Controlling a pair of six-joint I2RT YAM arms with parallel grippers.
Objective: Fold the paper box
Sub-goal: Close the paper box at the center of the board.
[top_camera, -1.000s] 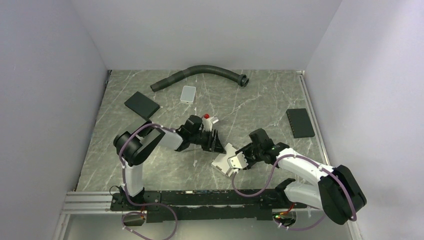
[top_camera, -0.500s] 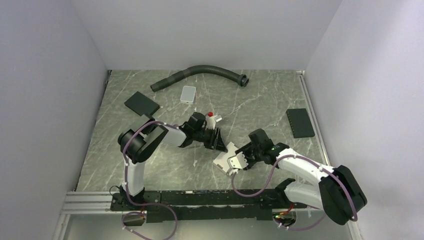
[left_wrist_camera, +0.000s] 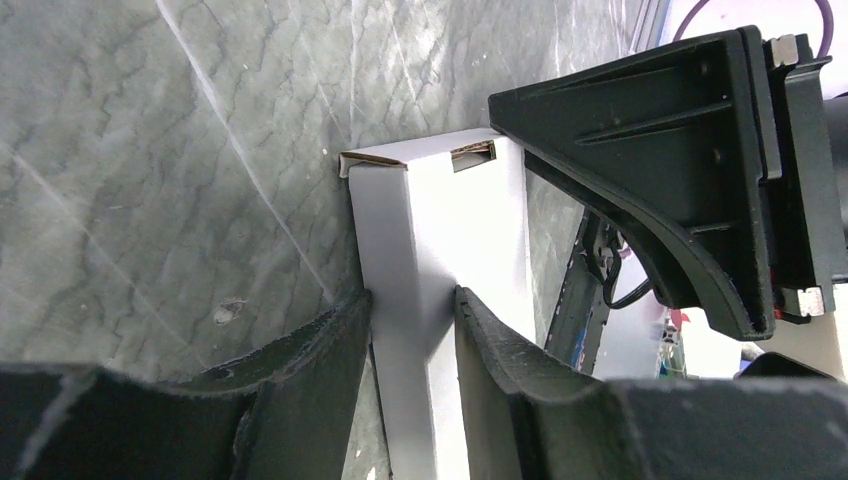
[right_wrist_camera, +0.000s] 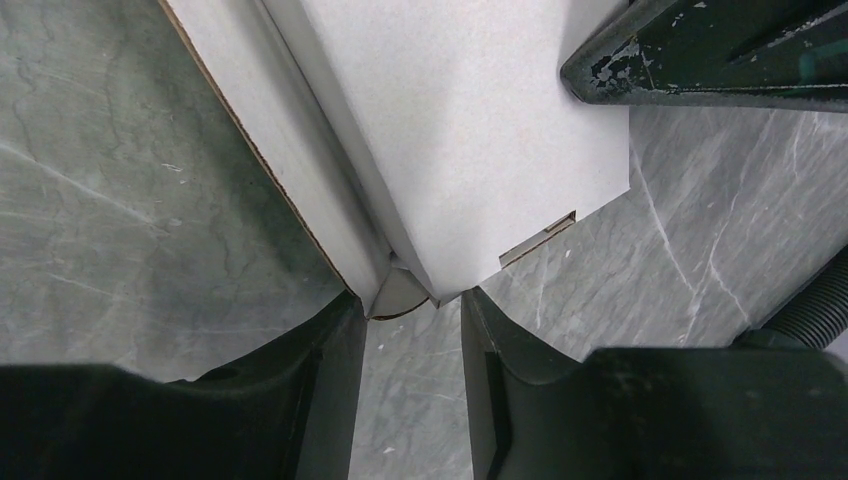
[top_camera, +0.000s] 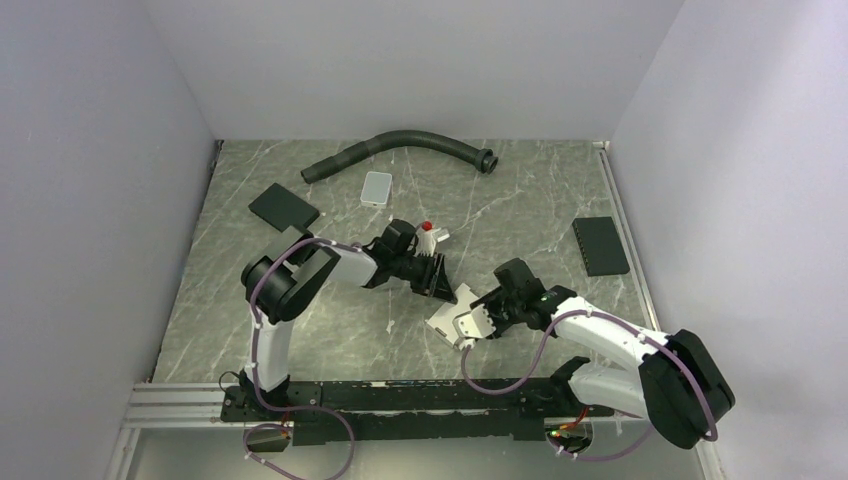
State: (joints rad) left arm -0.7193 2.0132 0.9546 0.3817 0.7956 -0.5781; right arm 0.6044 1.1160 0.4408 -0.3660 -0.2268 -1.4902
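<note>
The paper box (top_camera: 443, 322) is a slim white carton lying on the marble table between the two arms. In the left wrist view my left gripper (left_wrist_camera: 412, 305) is part open at the box (left_wrist_camera: 440, 220), with both fingers astride its narrow side. Seen from above, that gripper (top_camera: 446, 289) comes in from the left. My right gripper (top_camera: 473, 321) meets the box from the right. Its tips (right_wrist_camera: 410, 310) pinch the box's end corner (right_wrist_camera: 450, 130), where a rounded flap pokes out. A slot shows in the box's far end.
A black hose (top_camera: 400, 145) curves along the back. A light grey tile (top_camera: 377, 187) lies beneath it. One black pad (top_camera: 284, 209) sits at the left and another (top_camera: 600, 245) at the right. The table's right edge has a rail (top_camera: 625, 240).
My left arm has moved only slightly and its gripper still sits against the box. The right arm and the box have hardly shifted.
</note>
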